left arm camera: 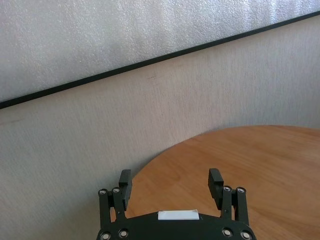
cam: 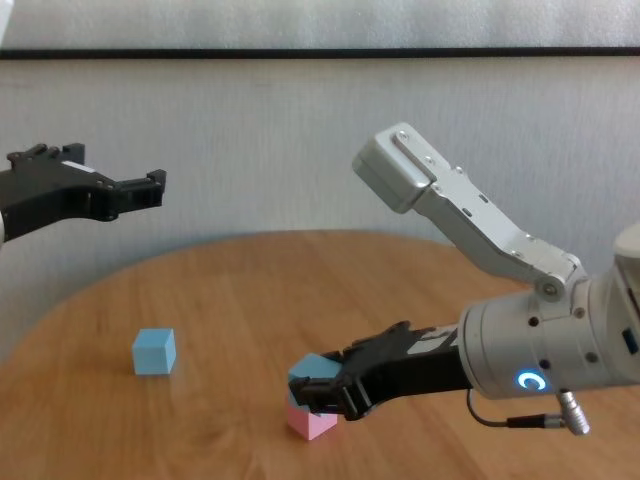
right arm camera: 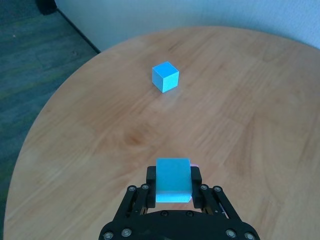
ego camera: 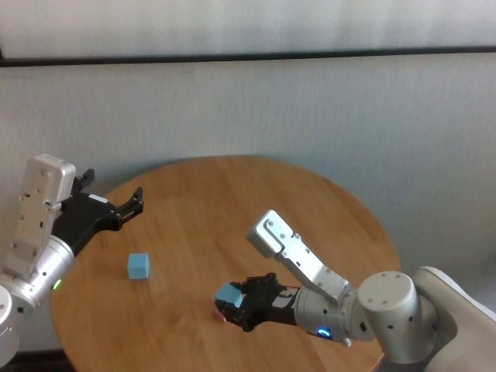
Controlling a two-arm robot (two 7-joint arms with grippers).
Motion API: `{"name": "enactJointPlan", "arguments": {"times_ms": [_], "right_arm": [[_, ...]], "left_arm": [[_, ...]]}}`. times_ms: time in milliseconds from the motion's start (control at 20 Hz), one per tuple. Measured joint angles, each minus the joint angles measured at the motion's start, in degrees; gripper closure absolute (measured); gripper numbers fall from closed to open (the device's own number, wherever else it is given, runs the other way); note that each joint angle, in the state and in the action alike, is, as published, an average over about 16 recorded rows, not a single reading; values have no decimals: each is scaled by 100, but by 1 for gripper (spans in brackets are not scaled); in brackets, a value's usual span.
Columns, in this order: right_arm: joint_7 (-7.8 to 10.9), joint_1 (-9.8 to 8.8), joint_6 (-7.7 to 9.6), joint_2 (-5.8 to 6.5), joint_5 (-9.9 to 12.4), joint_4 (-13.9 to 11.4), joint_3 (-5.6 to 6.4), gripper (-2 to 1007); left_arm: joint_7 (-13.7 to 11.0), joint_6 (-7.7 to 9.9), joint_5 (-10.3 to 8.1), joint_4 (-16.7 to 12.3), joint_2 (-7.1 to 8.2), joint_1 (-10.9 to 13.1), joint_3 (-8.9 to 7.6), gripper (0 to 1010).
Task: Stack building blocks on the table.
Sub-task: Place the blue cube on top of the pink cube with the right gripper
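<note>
The right gripper (cam: 322,392) reaches low over the table (ego camera: 232,225), fingers clamped on a blue block (right arm camera: 173,179). The left gripper (ego camera: 136,203) hangs above the table's left edge, fingers spread.

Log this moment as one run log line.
right hand: shut on blue block, over pink block | left hand: open, raised, idle | other blue block: alone on table

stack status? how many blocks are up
Done: the pink block sits on the table as the base. In hand: the right tool is shut on a light blue block, holding it on or just above the pink one; contact is not clear. Left: the second light blue block lies alone on the table's left side, untouched. The left tool hangs open above the table's left edge.
</note>
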Motion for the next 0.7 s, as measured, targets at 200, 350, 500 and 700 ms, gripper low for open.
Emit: {"name": "enactJointPlan", "arguments": {"times_ms": [200, 350, 500, 700], "right_arm": [[3, 20, -11, -60, -22, 71, 9, 633], [5, 39, -15, -105, -33, 127, 17, 633], [6, 61, -17, -148, -42, 184, 26, 634], [1, 97, -20, -206, -51, 266, 40, 633]], "left_arm": [[0, 0, 0, 0, 0, 0, 0, 11], [0, 0, 0, 0, 0, 0, 0, 11], [0, 0, 0, 0, 0, 0, 0, 11], [0, 0, 0, 0, 0, 0, 0, 11]]}}
